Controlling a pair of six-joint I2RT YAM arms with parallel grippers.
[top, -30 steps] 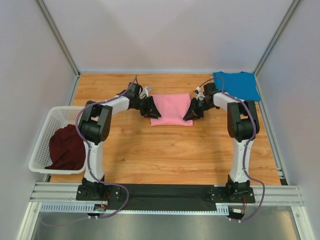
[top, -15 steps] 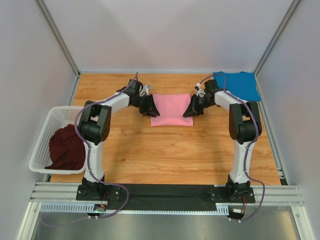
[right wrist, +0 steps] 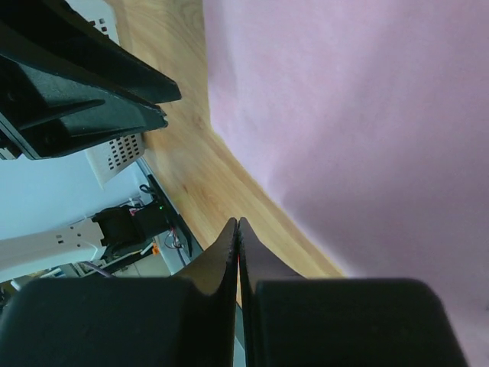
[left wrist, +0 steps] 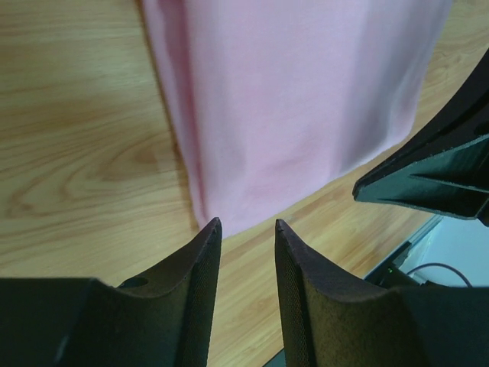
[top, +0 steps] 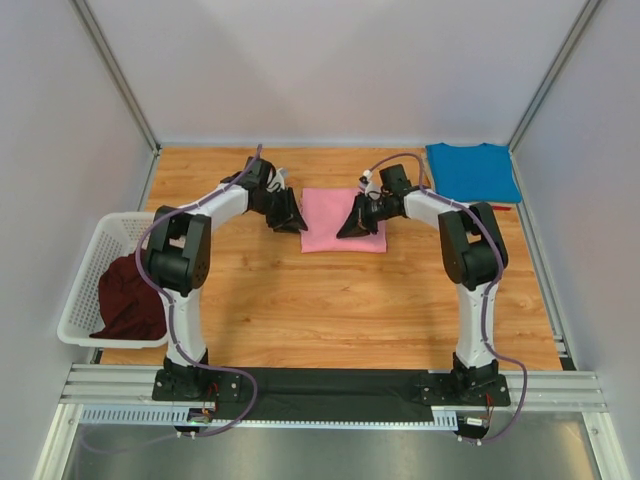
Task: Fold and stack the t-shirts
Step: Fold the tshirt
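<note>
The bright pink t-shirt [top: 345, 205] lies folded into a rectangle on the far middle of the table. My left gripper [top: 291, 214] is just off its left edge, open by a narrow gap and empty [left wrist: 246, 223], with the pink t-shirt [left wrist: 306, 92] right ahead of it. My right gripper [top: 350, 223] is over the shirt's near middle, shut with nothing seen between its jaws [right wrist: 238, 222]; the pink t-shirt [right wrist: 367, 130] lies beside it. The blue t-shirt [top: 472, 170] lies flat at the far right. The dark maroon t-shirt [top: 130, 295] is bunched in the basket.
A white lattice basket [top: 88, 262] stands at the table's left edge. White walls enclose the far, left and right sides. The arm bases sit on a black rail [top: 330, 385] at the near edge. A thin red object [top: 505, 207] lies by the blue shirt's near edge.
My right gripper has moved left from the shirt's right edge to over its middle. My left gripper has drawn back a little to the left, off the shirt's edge. The shirt has stayed put.
</note>
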